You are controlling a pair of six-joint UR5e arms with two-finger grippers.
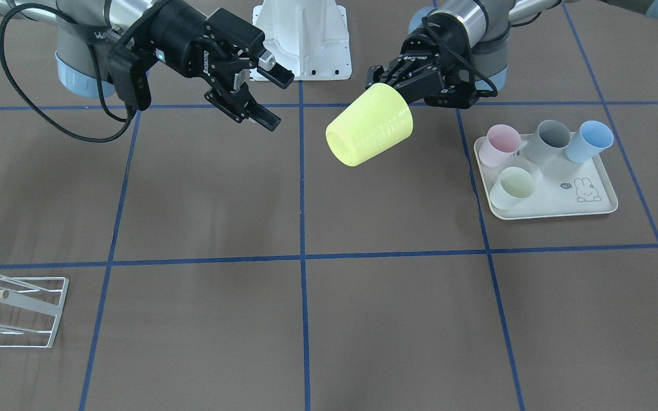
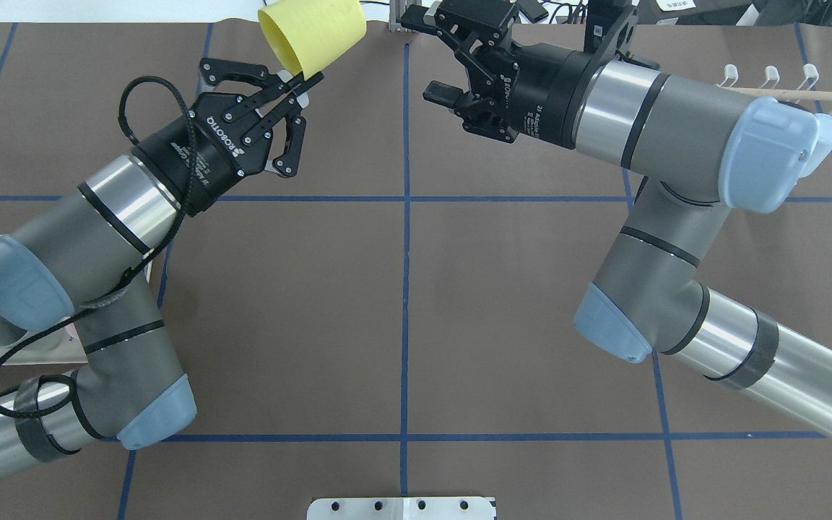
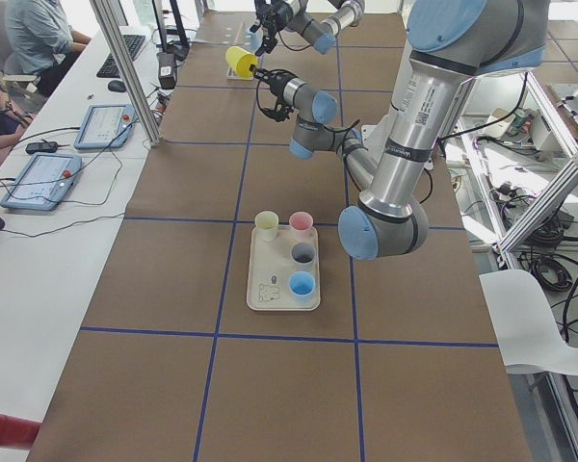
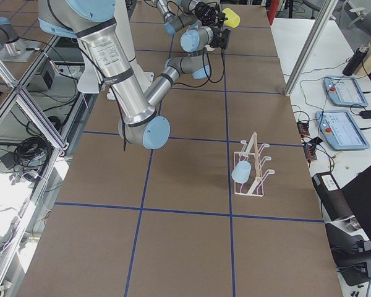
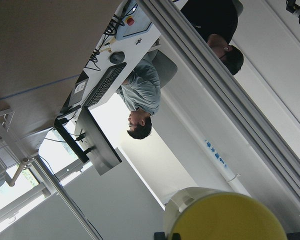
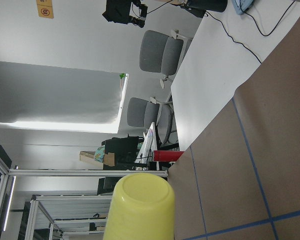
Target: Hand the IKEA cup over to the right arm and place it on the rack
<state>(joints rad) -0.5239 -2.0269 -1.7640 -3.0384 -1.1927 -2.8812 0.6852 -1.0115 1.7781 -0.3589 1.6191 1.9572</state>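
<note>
Table (image 1: 203, 188) expanse beneath airborne yellow cup (image 1: 370, 125)

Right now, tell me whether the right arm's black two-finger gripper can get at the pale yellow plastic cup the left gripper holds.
Probably yes. The right gripper is open and faces the yellow cup with only air between. The left gripper pinches just the rim, leaving the body free.

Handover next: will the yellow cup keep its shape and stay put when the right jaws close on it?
Probably stiff and light: the yellow cup hangs tilted from the left gripper, pinched only at its rim, without visible deforming. Its tapered wall may slip toward the narrow base. Round, so likely to roll if dropped.
</note>
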